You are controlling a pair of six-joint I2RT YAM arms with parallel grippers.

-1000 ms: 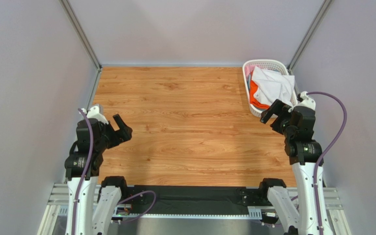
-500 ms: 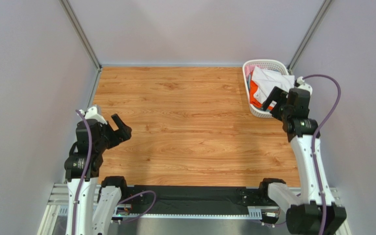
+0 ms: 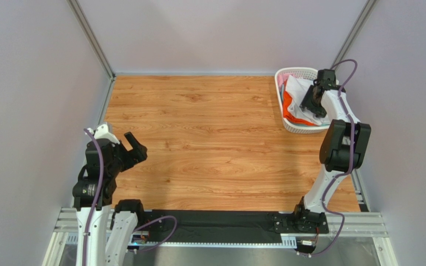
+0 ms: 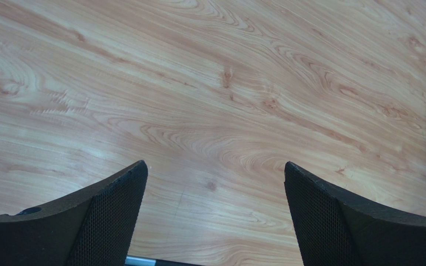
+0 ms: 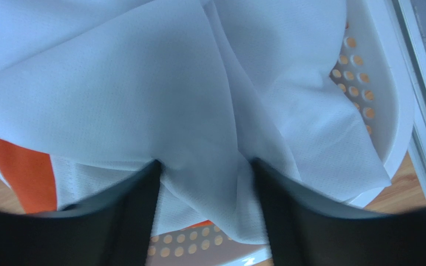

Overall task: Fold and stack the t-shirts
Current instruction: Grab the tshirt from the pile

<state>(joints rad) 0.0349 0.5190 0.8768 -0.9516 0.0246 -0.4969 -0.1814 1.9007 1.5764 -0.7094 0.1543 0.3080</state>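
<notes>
Right wrist view: right fingers point(image 5: 134, 213) half open and closing, a ridge of the white t-shirt point(image 5: 171, 100) between them, orange t-shirt point(image 5: 29, 177) peeking out to their left, both heaped in the basket point(image 5: 384, 111), left fingers point(image 4: 109, 216) open over the surface point(image 4: 226, 111), so nothing is pulled out, folded or stacked yet.

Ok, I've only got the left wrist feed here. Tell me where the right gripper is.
Observer: The right gripper is down in the white basket, closing astride a fold of the white t-shirt.
Operator: Name what's under that shirt.
Observer: An orange t-shirt shows beneath it.
Operator: Now place my left gripper on the table.
Observer: The left gripper hovers over the near left part of the table.
</notes>
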